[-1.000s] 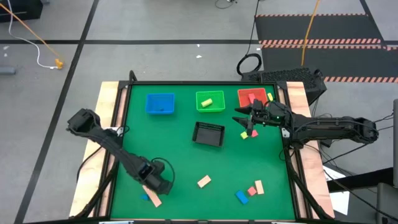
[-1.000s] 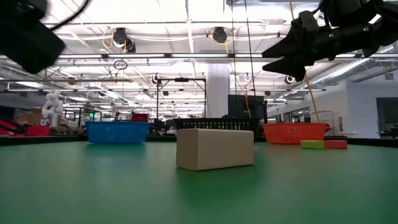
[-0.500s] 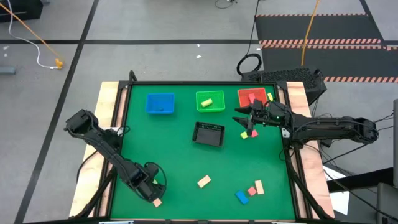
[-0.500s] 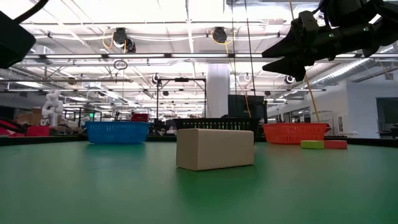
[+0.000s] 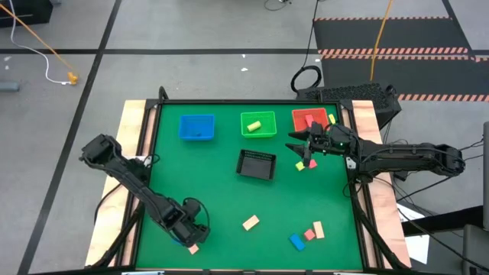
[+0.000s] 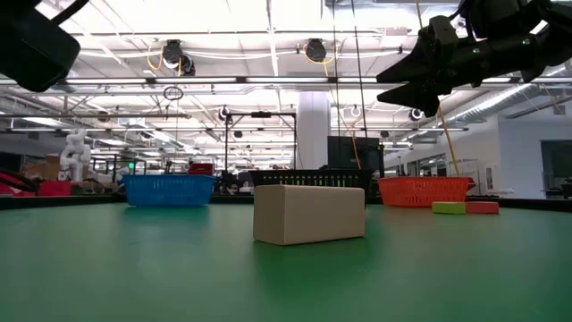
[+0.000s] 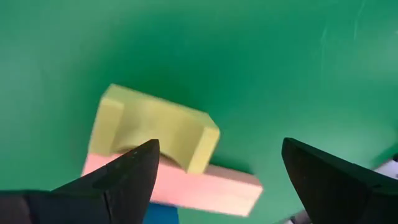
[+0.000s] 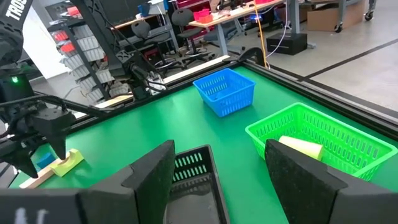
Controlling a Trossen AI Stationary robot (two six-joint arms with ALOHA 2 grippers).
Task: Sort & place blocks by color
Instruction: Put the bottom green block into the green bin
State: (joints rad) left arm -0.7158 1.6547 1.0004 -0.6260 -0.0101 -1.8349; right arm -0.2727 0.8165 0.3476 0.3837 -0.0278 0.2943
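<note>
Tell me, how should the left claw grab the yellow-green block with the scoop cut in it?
The yellow-green block lies beside a tan bar, so probably best from straight above, the open left gripper pinching its two flat long sides near the middle. The curved notch would likely let fingers slip, and a low sideways approach might knock the bar alongside.

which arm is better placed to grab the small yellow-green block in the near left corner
Left. The open left gripper hangs right over the yellow-green block; the right gripper hangs far off beside the red tray.

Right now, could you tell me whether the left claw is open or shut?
Open. In the left wrist view the left claw has its fingers spread wide above the yellow-green block, gripping nothing.
</note>
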